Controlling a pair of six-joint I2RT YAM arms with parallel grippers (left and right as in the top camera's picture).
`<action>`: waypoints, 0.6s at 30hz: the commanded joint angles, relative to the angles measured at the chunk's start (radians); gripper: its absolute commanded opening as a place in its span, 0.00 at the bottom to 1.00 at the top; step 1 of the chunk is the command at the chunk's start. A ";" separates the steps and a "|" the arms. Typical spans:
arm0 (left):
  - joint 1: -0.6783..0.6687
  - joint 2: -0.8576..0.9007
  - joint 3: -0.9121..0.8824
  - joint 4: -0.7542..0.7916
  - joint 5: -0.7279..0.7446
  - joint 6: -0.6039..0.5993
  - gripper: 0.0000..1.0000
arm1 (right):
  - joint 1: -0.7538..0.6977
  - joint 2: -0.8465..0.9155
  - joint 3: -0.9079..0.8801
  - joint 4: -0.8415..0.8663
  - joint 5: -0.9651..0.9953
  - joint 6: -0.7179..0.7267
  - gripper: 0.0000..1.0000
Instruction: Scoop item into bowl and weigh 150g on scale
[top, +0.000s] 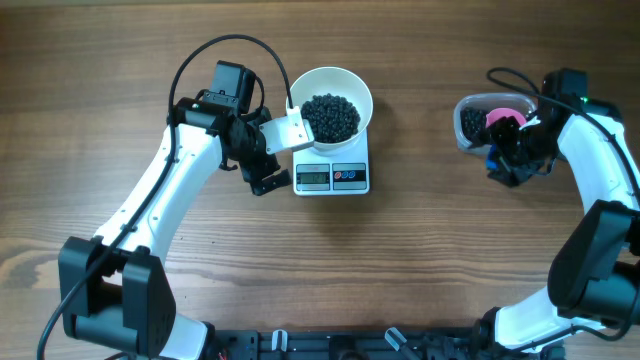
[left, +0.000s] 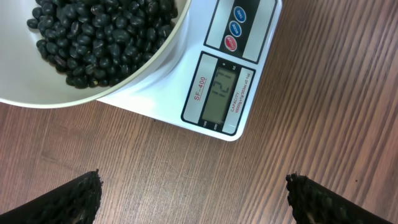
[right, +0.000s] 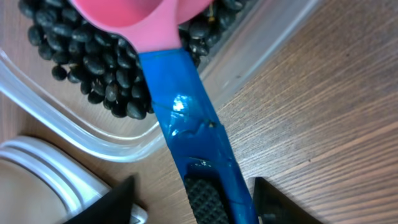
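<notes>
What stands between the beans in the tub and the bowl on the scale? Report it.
Nothing visible does. Only bare table lies between the clear tub holding the beans and the bowl on the scale. The left gripper, open, sits on the bowl's far side, off that path.

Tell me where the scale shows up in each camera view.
Overhead: digital scale at centre, beneath the white bowl.
Left wrist: scale upper right, cropped at the top edge.
Right wrist: scale lower left, cropped at the edge.
Shared landmark: that bowl of black beans, in overhead and left wrist.
</notes>
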 joint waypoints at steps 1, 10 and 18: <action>-0.001 0.004 0.005 0.000 0.023 0.016 1.00 | -0.002 -0.009 -0.006 0.002 0.035 -0.006 0.34; -0.001 0.004 0.005 0.000 0.023 0.016 1.00 | -0.016 -0.009 0.010 -0.028 0.035 -0.063 0.24; -0.001 0.004 0.005 0.000 0.023 0.016 1.00 | -0.028 -0.009 0.090 -0.060 0.026 -0.115 0.23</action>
